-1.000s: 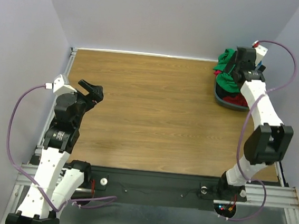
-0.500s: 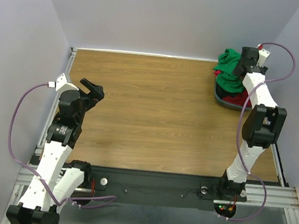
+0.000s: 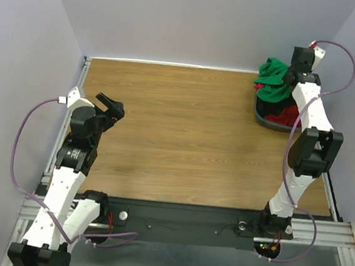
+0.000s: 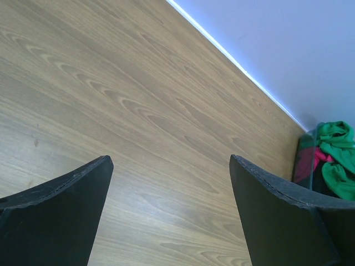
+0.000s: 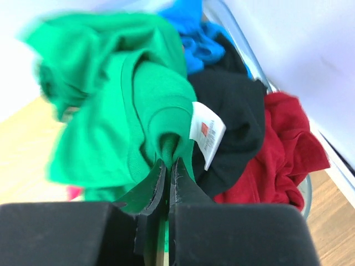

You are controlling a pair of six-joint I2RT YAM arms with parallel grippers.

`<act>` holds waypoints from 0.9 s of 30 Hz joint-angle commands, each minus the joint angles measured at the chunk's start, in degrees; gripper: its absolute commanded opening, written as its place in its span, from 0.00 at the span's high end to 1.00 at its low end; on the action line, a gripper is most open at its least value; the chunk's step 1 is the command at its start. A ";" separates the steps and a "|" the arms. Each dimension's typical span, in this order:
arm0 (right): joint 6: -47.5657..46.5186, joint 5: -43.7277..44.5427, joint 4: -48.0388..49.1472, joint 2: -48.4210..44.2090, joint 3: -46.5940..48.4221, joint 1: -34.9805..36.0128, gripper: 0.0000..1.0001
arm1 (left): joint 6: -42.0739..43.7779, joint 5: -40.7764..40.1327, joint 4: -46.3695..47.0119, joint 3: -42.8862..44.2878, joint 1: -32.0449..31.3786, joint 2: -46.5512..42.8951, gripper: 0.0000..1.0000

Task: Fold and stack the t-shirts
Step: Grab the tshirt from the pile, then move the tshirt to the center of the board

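Observation:
A heap of t-shirts fills the bin at the back right. On top lies the bright green t-shirt, also seen from above and in the left wrist view. Under it lie a black one, a red one and a blue one. My right gripper is shut on a fold of the green t-shirt near its white label; from above it reaches over the heap. My left gripper hangs open over bare wood at the left.
The grey-blue bin stands in the back right corner against the walls. The wooden tabletop stretches between the arms. A metal rail runs along the near edge by the arm bases.
My right gripper has closed on the green t-shirt and shifted towards the back right over the bin. The left arm has barely moved, its jaws still wide.

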 commanded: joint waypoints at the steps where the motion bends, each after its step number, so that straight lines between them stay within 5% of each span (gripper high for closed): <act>1: -0.91 -6.60 2.23 -10.47 3.94 -0.43 1.00 | -0.11 1.02 1.05 1.03 0.10 -2.75 0.01; 3: -0.38 -11.01 2.32 -14.87 5.08 -0.34 1.00 | -0.10 1.37 0.35 1.21 0.10 -3.46 0.01; 9: 4.10 -48.87 2.14 -17.35 18.31 1.75 1.00 | -0.20 3.04 -1.06 1.47 0.10 -6.00 0.01; 21: 0.68 -55.15 1.17 -12.52 29.33 31.36 1.00 | 0.07 3.13 -6.68 2.53 0.10 -8.47 0.01; 27: 2.61 -50.96 1.17 -12.67 27.80 34.38 1.00 | -0.37 1.90 -9.32 2.88 0.10 -9.08 0.01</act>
